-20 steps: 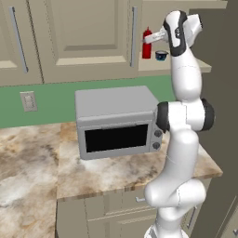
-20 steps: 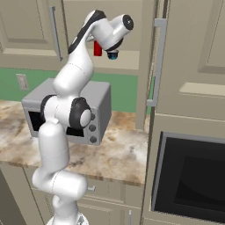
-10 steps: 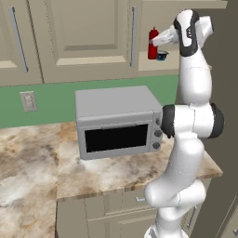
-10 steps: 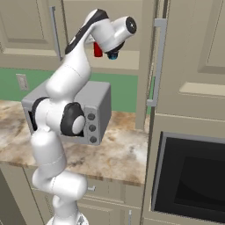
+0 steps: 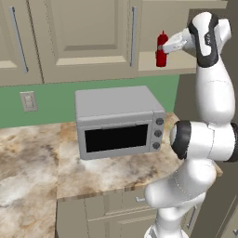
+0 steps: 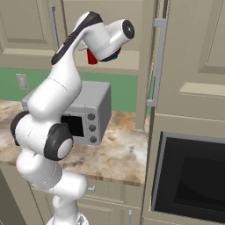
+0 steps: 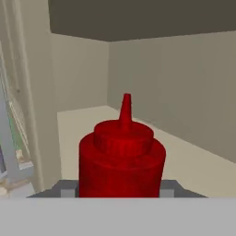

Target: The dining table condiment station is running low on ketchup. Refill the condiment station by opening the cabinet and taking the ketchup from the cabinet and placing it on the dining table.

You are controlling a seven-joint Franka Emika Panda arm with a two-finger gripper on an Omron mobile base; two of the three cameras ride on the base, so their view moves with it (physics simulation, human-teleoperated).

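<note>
Since a second ago arm pulled back slightly, ketchup (image 5: 161,49) coming with it toward the cabinet (image 5: 186,32) front edge. Gripper (image 5: 161,48) is clamped on ketchup, upright between the fingers, nozzle up, above the shelf.

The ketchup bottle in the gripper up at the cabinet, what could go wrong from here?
The ketchup sits between the fingers of the gripper, whose grip I can't confirm; a loose hold could drop it onto the shelf. Backing out, the bottle may clip the cabinet side wall, which looks close in the hand view.
</note>
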